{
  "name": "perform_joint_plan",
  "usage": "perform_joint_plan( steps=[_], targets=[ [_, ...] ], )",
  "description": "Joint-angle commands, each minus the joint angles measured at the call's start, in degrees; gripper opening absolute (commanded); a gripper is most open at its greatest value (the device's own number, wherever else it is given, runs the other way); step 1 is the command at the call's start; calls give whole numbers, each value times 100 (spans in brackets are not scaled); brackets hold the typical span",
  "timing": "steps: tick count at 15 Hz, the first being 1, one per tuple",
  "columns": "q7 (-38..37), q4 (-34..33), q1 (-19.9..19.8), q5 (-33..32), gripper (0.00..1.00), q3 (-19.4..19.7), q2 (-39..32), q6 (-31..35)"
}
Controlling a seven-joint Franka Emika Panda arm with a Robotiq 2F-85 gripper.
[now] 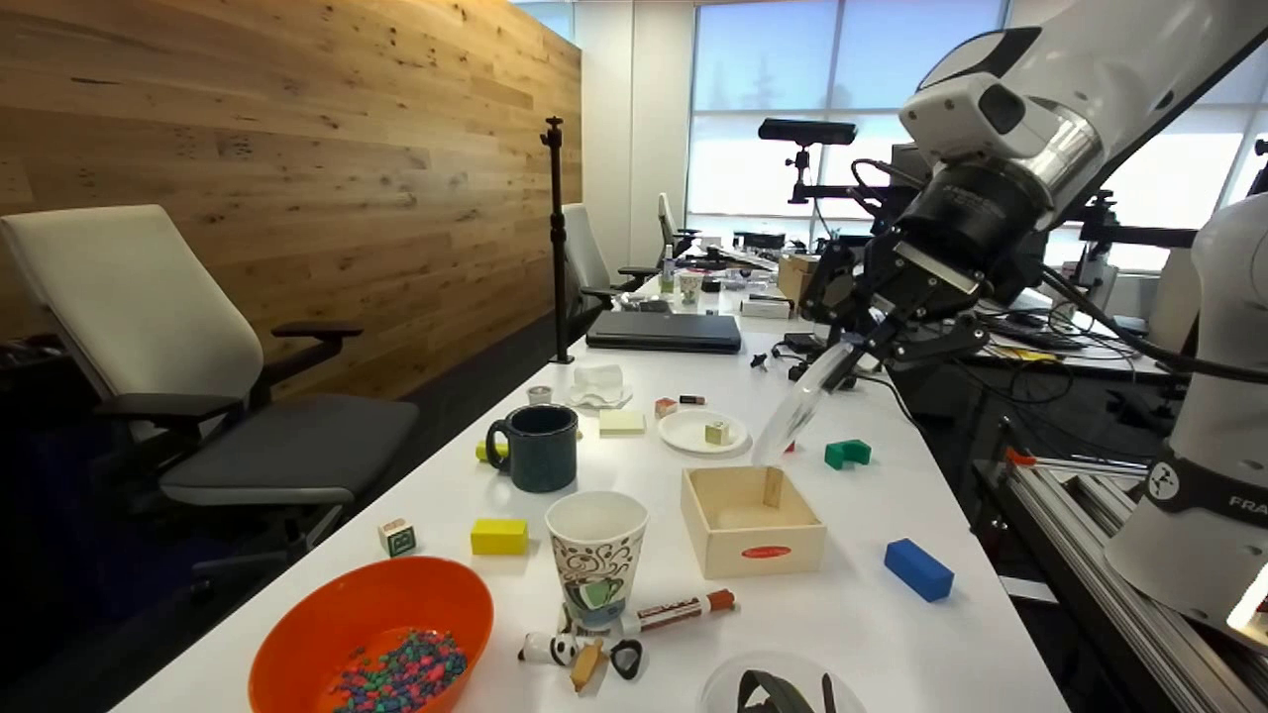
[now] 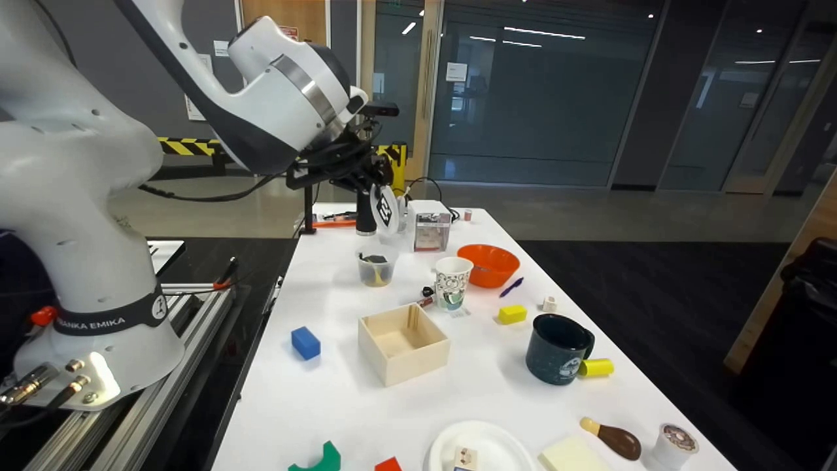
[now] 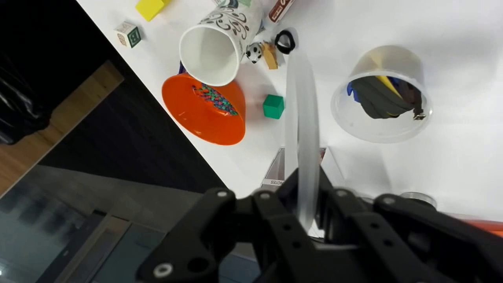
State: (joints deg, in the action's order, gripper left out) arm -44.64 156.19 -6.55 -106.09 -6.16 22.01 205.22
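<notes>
Nearest in the wrist view, the gripper (image 3: pixel 302 184) has its jaws squeezed almost together, the thin edge of one round, translucent lid (image 3: pixel 308 118) pinched between them. The lid is in the air over the table (image 1: pixel 941 654).

Counting from near to far in an exterior view, with edges as seen there: one orange bowl (image 1: pixel 317 624) of coloured bits by the left edge, and one clear tub (image 3: pixel 361 127) of dark straps (image 3: pixel 383 98), right of the bowl. In the wrist view, one green cube (image 3: pixel 273 106) lies beside the bowl. Next come one paper cup (image 1: pixel 594 555), one marker (image 1: pixel 684 612), one letter cube (image 1: pixel 397 537) near the left edge, one blue block (image 1: pixel 919 569) near the right edge, and one wooden box (image 1: pixel 761 560) between those edges. There are two yellow blocks: one rectangular (image 1: pixel 499 536), one round (image 1: pixel 485 452) beside one dark mug (image 1: pixel 540 456). Farther along, one green arch block (image 1: pixel 847 455) lies near the right edge, and one white plate (image 1: pixel 684 436) carries one pale cube (image 1: pixel 717 433).
</notes>
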Motion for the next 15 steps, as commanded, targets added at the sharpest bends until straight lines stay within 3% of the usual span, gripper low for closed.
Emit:
perform_joint_plan(
  steps=[1,3,8,9,11,15],
  targets=[
    [267,45,-56,-20,6,292,-4,250],
    [603,133,-155,-34,6,619,-28,502],
    [646,146,-153,-34,6,613,-42,538],
    [646,146,-153,-34,2,613,-42,538],
    [281,-6,-40,-336,2,-19,25,-157],
    [175,-221,296,-199,2,-1496,-205,-1309]
  ],
)
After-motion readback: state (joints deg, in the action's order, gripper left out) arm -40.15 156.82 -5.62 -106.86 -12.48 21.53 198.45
